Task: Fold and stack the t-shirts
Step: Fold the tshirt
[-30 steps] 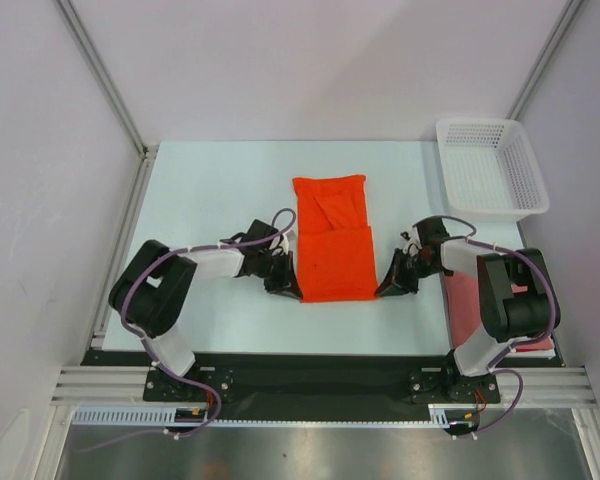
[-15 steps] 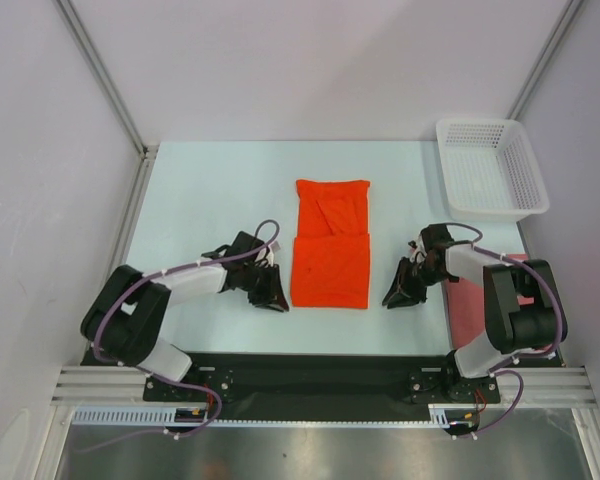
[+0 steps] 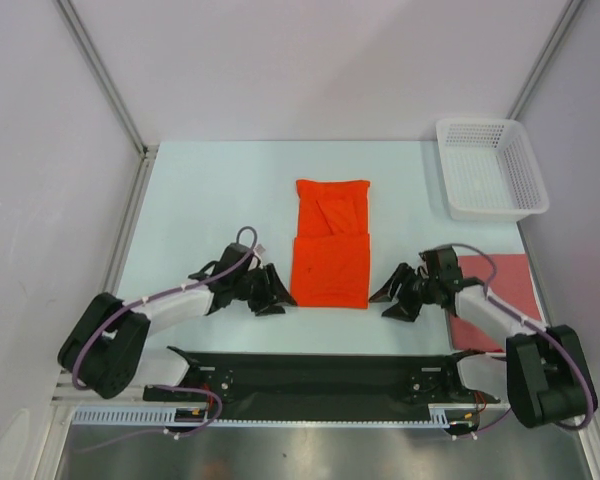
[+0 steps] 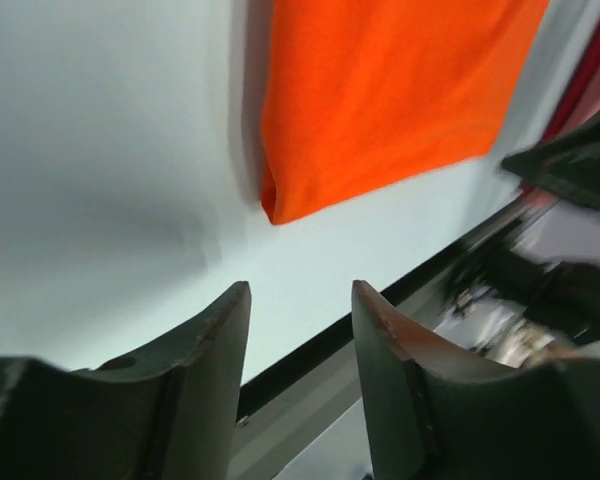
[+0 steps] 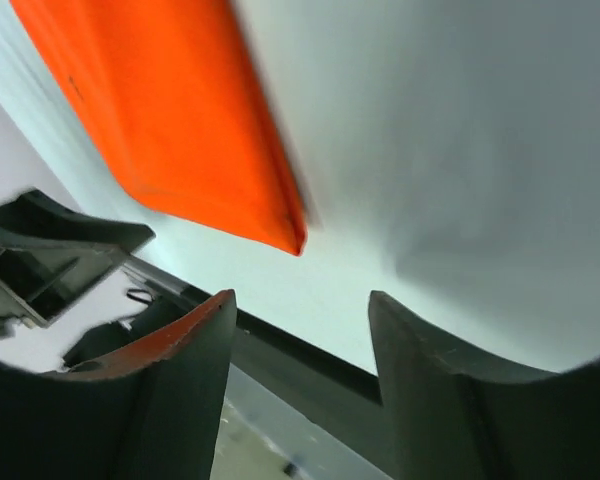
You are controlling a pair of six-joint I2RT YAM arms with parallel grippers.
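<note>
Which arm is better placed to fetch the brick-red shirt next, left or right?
Probably the right. The brick-red shirt lies on the right side, just beside the open right gripper; the left gripper sits across the orange shirt from it.

Robot lab cell — plain white walls [image 3: 310,60], aluminium frame posts [image 3: 102,75], pale tabletop [image 3: 210,190].

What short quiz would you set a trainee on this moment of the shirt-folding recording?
1. Fill in: the orange shirt lies ___ the left gripper and the right gripper.
2. True or false: both grippers are open and empty.
3. Where is the red shirt? A: in the basket. B: on the table, by the right arm. C: on top of the orange shirt.
Key: 1 between; 2 true; 3 B.
</note>
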